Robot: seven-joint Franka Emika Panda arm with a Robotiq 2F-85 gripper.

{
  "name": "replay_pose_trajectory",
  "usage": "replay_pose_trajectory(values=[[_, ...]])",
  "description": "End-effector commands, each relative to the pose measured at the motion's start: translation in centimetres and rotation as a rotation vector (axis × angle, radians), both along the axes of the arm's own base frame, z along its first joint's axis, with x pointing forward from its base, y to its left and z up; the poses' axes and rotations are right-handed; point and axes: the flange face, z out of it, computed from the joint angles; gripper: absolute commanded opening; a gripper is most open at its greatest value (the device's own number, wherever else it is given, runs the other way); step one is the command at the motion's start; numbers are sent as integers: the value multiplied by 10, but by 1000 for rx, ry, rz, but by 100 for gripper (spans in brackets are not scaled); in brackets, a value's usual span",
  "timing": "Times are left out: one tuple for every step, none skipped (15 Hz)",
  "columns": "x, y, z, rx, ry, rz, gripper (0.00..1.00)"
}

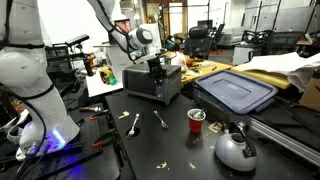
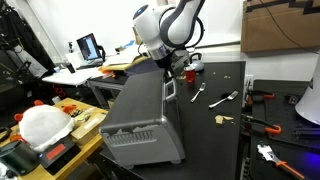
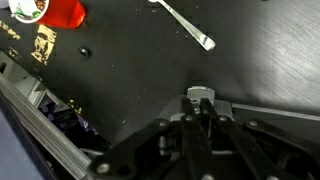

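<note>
My gripper (image 3: 200, 108) points down at the end of a silver toaster (image 1: 152, 86), which also shows in an exterior view (image 2: 145, 115). In the wrist view the two fingers lie close together, and their tips rest at the toaster's small grey lever (image 3: 200, 95). The lever shows between the fingers. In both exterior views the gripper (image 1: 157, 66) (image 2: 168, 75) hangs over the toaster's end, well above the table.
On the dark table stand a red cup (image 1: 196, 120) (image 2: 187, 75) (image 3: 62, 12) and a silver kettle (image 1: 235, 148), and a spoon (image 1: 134, 124) and a fork (image 1: 160, 119) lie there. A blue bin lid (image 1: 236, 92) lies behind. Crumbs dot the table.
</note>
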Motion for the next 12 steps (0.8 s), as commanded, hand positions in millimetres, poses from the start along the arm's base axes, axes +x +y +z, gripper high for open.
replay_pose_trajectory(values=[[-9,-20,4,-7,-80,35,3],[-12,-24,4,-12,-94,51,3],[-16,-26,4,-14,-109,63,3],[-22,-25,5,-20,-131,73,3],[-25,-26,6,-25,-151,83,3],[-28,-26,6,-32,-173,88,3],[-30,-26,5,-42,-192,88,3],[-32,-26,4,-47,-208,90,3],[-37,-23,5,-55,-227,91,3],[-43,-19,7,-61,-246,95,3],[-42,-19,5,-71,-260,98,3],[-41,-20,3,-83,-276,104,3]])
